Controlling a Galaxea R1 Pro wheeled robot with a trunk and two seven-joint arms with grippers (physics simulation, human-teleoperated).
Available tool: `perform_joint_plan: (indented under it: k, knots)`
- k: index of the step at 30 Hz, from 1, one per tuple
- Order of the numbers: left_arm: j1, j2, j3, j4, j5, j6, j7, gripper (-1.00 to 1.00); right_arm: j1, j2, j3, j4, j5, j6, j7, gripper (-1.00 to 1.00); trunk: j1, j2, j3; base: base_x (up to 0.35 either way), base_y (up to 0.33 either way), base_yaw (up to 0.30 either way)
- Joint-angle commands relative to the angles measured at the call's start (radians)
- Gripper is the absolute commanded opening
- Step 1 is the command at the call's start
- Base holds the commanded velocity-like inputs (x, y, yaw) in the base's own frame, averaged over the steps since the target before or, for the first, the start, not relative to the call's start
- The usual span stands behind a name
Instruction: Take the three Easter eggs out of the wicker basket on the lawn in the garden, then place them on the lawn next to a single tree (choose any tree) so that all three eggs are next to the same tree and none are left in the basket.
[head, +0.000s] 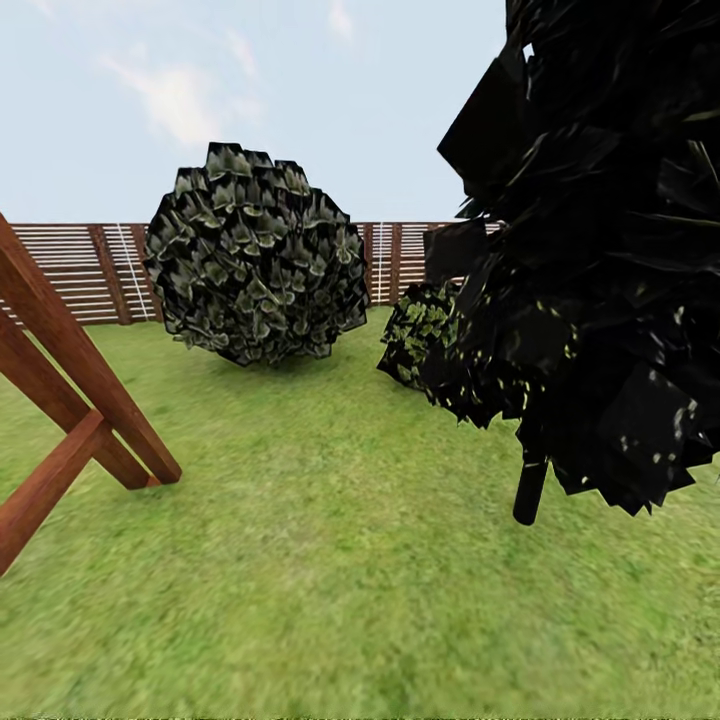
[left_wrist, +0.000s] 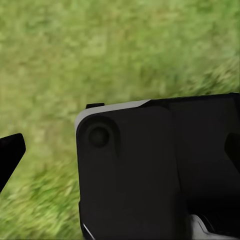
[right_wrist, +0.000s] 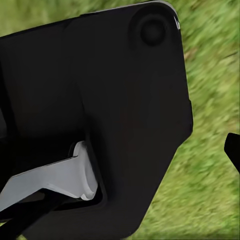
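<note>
The lawn (head: 330, 560) spreads ahead in the garden. A tree (head: 530, 490) with a thin dark trunk and a dense, dark angular crown stands close on the right. The Easter eggs and the wicker basket are out of view. In the left wrist view a dark fingertip (left_wrist: 10, 155) hangs over grass beside a large black part of the robot (left_wrist: 150, 170). The right wrist view has another dark fingertip (right_wrist: 233, 150) over grass, next to a black robot part (right_wrist: 95, 115). Nothing is seen held.
A slanted brown wooden frame (head: 70, 400) stands on the grass at the left. A big round bush (head: 255, 255) and a small shrub (head: 420, 335) sit further back. A brown slatted fence (head: 80, 270) closes the far side.
</note>
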Motion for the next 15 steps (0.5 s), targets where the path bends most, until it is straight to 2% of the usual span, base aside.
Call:
perform_joint_plan:
  k: [1,15]
  knots:
    - [-0.001,0.0,-0.005,0.001,-0.002,-0.004,0.002,1.0,0.0,0.0,-0.006,0.0,-0.001,-0.003,0.001,1.0,0.001,-0.002,-0.004,0.0,0.0,0.0]
    - [-0.001,0.0,-0.005,0.001,-0.001,-0.004,0.001,1.0,0.0,0.001,-0.006,0.0,0.0,-0.003,0.001,1.0,0.001,-0.002,-0.027,0.0,0.0,0.0]
